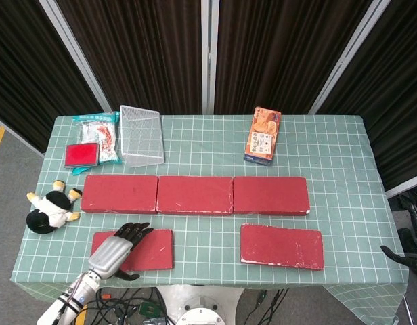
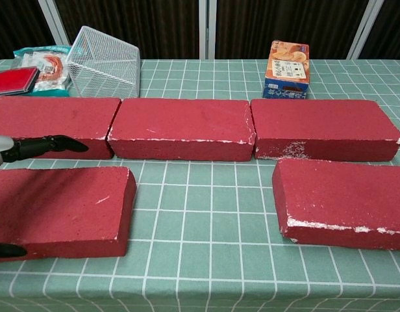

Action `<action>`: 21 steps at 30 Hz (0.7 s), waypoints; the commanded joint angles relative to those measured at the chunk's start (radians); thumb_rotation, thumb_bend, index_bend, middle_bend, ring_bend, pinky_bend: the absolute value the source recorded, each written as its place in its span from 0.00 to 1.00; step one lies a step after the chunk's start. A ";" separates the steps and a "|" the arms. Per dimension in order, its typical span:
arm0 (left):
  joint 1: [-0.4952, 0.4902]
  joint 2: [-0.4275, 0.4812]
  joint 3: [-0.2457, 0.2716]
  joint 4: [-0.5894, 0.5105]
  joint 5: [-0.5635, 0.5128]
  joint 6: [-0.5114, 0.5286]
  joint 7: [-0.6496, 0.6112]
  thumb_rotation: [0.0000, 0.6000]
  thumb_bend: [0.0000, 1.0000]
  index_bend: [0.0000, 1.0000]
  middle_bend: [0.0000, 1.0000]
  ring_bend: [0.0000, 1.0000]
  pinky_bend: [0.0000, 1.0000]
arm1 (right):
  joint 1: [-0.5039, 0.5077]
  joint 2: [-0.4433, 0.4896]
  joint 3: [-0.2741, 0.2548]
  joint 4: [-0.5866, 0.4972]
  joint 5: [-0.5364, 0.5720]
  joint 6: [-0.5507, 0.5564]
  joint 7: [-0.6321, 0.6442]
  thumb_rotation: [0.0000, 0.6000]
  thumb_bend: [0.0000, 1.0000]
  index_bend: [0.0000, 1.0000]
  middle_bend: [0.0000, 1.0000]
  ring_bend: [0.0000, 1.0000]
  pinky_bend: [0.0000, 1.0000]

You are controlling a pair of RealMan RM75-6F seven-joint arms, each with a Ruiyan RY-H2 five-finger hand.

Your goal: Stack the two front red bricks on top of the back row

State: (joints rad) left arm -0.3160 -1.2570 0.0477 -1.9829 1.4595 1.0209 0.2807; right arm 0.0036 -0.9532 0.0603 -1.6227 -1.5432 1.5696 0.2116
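Left hand is seen over the left part of the front-left red brick, fingers extended above the top face, thumb low at the near edge; nothing is grasped, contact cannot be told; right hand is only partly seen at the far-right edge, off the table, state cannot be told; front-right red brick lies flat near the right; back row of three bricks is laid end to end just behind; wire basket, snack box, snack packet and plush toy are noted.
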 commanded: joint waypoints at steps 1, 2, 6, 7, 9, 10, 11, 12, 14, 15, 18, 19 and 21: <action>-0.016 -0.013 -0.006 0.010 -0.031 -0.015 0.016 1.00 0.00 0.03 0.00 0.00 0.00 | 0.001 -0.003 0.000 0.004 0.001 -0.004 0.003 1.00 0.00 0.00 0.00 0.00 0.00; -0.020 -0.018 -0.009 0.014 -0.044 -0.019 0.022 1.00 0.00 0.03 0.00 0.00 0.00 | 0.002 -0.004 0.000 0.007 0.002 -0.005 0.005 1.00 0.00 0.00 0.00 0.00 0.00; -0.037 -0.027 -0.012 0.022 -0.085 -0.036 0.037 1.00 0.00 0.03 0.00 0.00 0.00 | 0.001 -0.007 0.001 0.014 0.005 -0.005 0.011 1.00 0.00 0.00 0.00 0.00 0.00; -0.040 -0.028 -0.012 0.024 -0.094 -0.039 0.039 1.00 0.00 0.03 0.00 0.00 0.00 | 0.001 -0.007 0.001 0.015 0.005 -0.004 0.012 1.00 0.00 0.00 0.00 0.00 0.00; -0.046 -0.028 -0.012 0.026 -0.112 -0.043 0.044 1.00 0.00 0.03 0.00 0.00 0.00 | -0.001 -0.008 0.002 0.019 0.007 -0.002 0.016 1.00 0.00 0.00 0.00 0.00 0.00; -0.048 -0.028 -0.011 0.025 -0.117 -0.044 0.045 1.00 0.00 0.03 0.00 0.00 0.00 | -0.001 -0.008 0.002 0.020 0.008 -0.001 0.017 1.00 0.00 0.00 0.00 0.00 0.00; -0.051 -0.027 -0.009 0.025 -0.123 -0.045 0.047 1.00 0.00 0.03 0.00 0.00 0.00 | -0.002 -0.009 0.002 0.022 0.010 -0.001 0.019 1.00 0.00 0.00 0.00 0.00 0.00; -0.053 -0.027 -0.008 0.025 -0.126 -0.046 0.048 1.00 0.00 0.03 0.00 0.00 0.00 | -0.002 -0.010 0.002 0.024 0.011 -0.001 0.020 1.00 0.00 0.00 0.00 0.00 0.00; -0.057 -0.029 -0.005 0.027 -0.133 -0.046 0.052 1.00 0.00 0.03 0.00 0.00 0.00 | -0.002 -0.012 0.003 0.026 0.013 -0.003 0.022 1.00 0.00 0.00 0.00 0.00 0.00; -0.059 -0.030 -0.005 0.028 -0.137 -0.046 0.052 1.00 0.00 0.03 0.00 0.00 0.00 | -0.002 -0.013 0.003 0.027 0.014 -0.004 0.022 1.00 0.00 0.00 0.00 0.00 0.00; -0.065 -0.033 -0.003 0.032 -0.142 -0.047 0.053 1.00 0.00 0.03 0.00 0.00 0.00 | -0.001 -0.016 0.003 0.030 0.017 -0.008 0.024 1.00 0.00 0.00 0.00 0.00 0.00; -0.067 -0.034 -0.002 0.033 -0.142 -0.046 0.054 1.00 0.00 0.03 0.00 0.00 0.00 | 0.000 -0.017 0.004 0.031 0.018 -0.009 0.024 1.00 0.00 0.00 0.00 0.00 0.00; -0.070 -0.037 0.000 0.037 -0.144 -0.043 0.057 1.00 0.00 0.03 0.00 0.00 0.00 | 0.000 -0.018 0.004 0.032 0.019 -0.011 0.024 1.00 0.00 0.00 0.00 0.00 0.00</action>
State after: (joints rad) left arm -0.3854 -1.2930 0.0470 -1.9468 1.3164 0.9773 0.3372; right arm 0.0036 -0.9709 0.0643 -1.5905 -1.5242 1.5591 0.2356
